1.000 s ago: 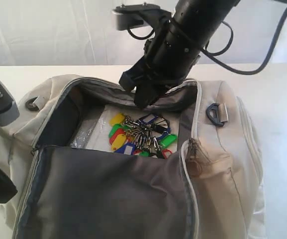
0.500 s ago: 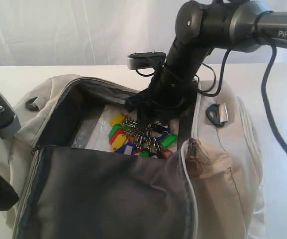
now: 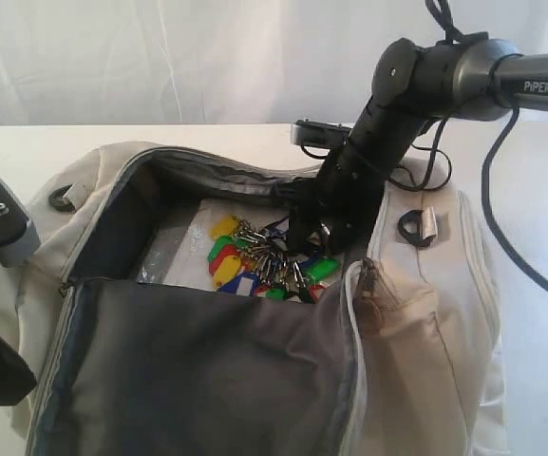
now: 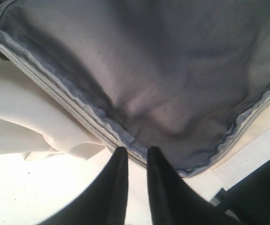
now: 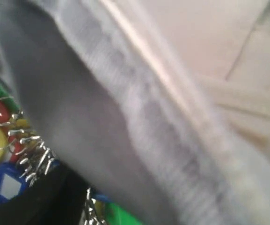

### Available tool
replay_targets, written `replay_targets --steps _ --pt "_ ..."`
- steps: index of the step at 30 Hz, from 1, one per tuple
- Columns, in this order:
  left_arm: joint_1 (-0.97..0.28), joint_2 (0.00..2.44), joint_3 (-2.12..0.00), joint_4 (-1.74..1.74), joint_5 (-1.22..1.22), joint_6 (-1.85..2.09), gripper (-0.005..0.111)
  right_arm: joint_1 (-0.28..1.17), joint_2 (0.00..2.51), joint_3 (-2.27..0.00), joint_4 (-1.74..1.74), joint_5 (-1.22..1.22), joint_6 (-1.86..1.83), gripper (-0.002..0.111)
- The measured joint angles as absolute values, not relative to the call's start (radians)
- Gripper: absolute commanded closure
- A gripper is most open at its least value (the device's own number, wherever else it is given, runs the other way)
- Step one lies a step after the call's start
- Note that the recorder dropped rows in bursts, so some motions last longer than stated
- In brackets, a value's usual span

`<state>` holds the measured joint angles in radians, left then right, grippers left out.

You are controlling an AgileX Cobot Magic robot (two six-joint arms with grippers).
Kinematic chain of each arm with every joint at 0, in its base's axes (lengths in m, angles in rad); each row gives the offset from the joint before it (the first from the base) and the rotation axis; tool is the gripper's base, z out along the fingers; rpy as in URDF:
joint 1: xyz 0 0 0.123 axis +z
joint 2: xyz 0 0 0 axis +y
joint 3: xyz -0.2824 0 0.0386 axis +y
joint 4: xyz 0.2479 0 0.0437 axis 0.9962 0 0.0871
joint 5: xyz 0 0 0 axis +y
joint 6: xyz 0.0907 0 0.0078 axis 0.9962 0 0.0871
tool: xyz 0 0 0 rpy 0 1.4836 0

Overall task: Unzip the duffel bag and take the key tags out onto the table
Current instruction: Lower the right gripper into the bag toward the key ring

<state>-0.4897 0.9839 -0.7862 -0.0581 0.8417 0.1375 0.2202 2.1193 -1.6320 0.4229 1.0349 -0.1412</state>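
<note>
Grey-lined duffel bag: unzipped, flap folded forward across the lower frame.
Left pincer: fingers nearly together, tips at the flap's zip edge.
Key tags: inside the bag, centre frame, just left of and under the right pincer.
Right pincer: down in the opening; part open.
Counter: white, behind.
</note>
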Motion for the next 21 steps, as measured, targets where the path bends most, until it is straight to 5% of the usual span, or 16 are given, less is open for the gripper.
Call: replay_targets --steps 6,13,21 --pt "-0.490 0.984 -0.786 -0.061 0.842 0.137 0.086 0.212 2.137 -1.634 0.563 1.027 -0.222 0.052" --pt "-0.490 0.984 -0.786 -0.063 0.843 0.135 0.086 0.212 2.143 -1.634 0.673 1.010 -0.282 0.075" --pt "-0.490 0.984 -0.786 -0.077 0.845 0.135 0.086 0.211 2.151 -1.634 0.889 1.106 -0.454 0.076"
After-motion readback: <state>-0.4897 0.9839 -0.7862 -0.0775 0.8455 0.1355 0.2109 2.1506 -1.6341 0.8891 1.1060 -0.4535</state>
